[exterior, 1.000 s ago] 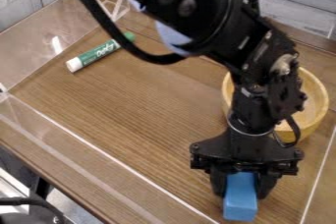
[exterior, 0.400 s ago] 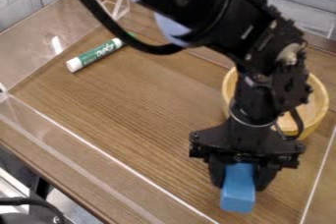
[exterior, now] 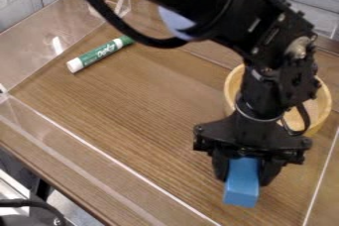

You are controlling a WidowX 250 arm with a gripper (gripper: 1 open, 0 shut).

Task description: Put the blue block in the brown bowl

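Note:
The small light-blue block [exterior: 243, 182] hangs between the fingers of my gripper [exterior: 247, 173], which is shut on it at the lower right, just above the wooden table. Only its lower half shows below the black fingers. The round light-brown bowl [exterior: 318, 101] sits behind and to the right of the gripper, mostly hidden by my black arm [exterior: 252, 42]. The block is in front of the bowl, not over it.
A green-and-white marker [exterior: 95, 54] lies at the far left of the table. A clear plastic wall [exterior: 54, 131] borders the table along the left and front edges. Bare wood spans the middle.
The gripper has risen slightly with the blue block in it and shifted a little toward the bowl. The block is now off the table surface.

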